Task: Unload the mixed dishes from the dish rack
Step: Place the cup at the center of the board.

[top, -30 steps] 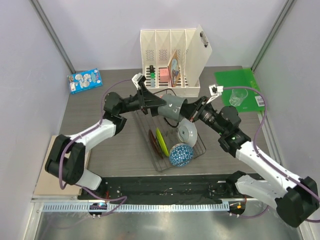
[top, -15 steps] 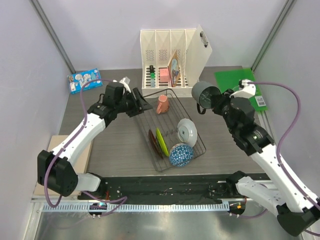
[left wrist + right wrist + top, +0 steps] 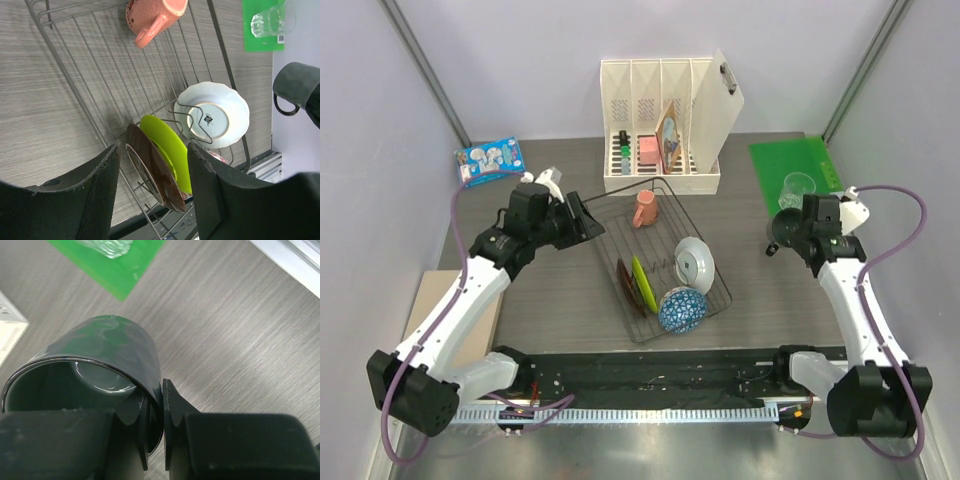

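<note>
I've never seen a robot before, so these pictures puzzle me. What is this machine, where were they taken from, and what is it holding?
Two robot arms are bolted to a table, each ending in a two-finger gripper. The wide picture looks down from above; the other two come from wrist cameras. A wire dish rack holds a pink mug, white plate, lime-green plate and blue patterned bowl. A clear glass stands on a green mat. The right gripper grips a dark grey mug by its wall; the left gripper is open and empty.
</note>
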Controlling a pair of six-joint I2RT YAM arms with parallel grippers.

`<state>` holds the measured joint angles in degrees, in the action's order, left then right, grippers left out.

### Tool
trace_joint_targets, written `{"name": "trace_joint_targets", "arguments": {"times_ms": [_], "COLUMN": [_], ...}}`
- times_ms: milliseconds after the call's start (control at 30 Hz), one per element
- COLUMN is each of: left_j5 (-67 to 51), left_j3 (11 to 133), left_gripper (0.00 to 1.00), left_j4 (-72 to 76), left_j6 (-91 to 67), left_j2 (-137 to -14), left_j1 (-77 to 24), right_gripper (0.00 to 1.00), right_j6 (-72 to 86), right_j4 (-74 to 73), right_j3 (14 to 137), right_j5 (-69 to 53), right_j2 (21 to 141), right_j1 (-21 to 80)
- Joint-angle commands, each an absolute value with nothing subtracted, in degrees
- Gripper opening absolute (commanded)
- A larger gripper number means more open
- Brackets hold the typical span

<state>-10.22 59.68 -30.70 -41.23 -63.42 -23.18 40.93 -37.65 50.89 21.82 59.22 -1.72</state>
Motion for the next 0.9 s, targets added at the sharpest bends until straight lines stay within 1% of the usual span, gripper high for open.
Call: {"name": "trace_joint_targets", "arguments": {"times_ms": [0, 100, 200, 300, 667, 867], "left_j5": [-11.5, -12.1, -12.2, -11.4, -10.3, -9.7], "left_j3": [57.8, 56.5, 54.8, 52.6, 49.9, 48.3], "left_gripper": [0.56, 0.56, 0.54, 0.54, 0.52, 0.52], "left_j4": [-30.3, -30.1, -30.1, -29.3, -28.9, -28.6], "left_j6": [-40.6, -41.8, -43.2, -44.0, -45.0, -45.6], "left_j2": [-62.9, -63.0, -63.0, -61.7, -58.9, -58.4], "left_j1": [-23.3, -23.3, -23.3, -23.4, -23.3, -23.3], "right_gripper": [0.01, 0.01, 0.01, 0.01, 0.01, 0.01], "right_j6": [44.6, 43.8, 42.7, 42.9, 44.3, 43.9], "right_j4": [-35.3, -34.7, -34.7, -33.8, -27.0, -25.4], "right_j3": [54.2, 55.9, 58.2, 59.1, 60.2, 61.8], "right_j5": [23.9, 24.2, 21.5, 19.0, 14.9, 15.6], "right_j2": [63.4, 68.4, 74.3, 77.8, 87.4, 92.5], "right_j1": [-4.0, -6.4, -9.7, -12.3, -15.3, -15.6]}}
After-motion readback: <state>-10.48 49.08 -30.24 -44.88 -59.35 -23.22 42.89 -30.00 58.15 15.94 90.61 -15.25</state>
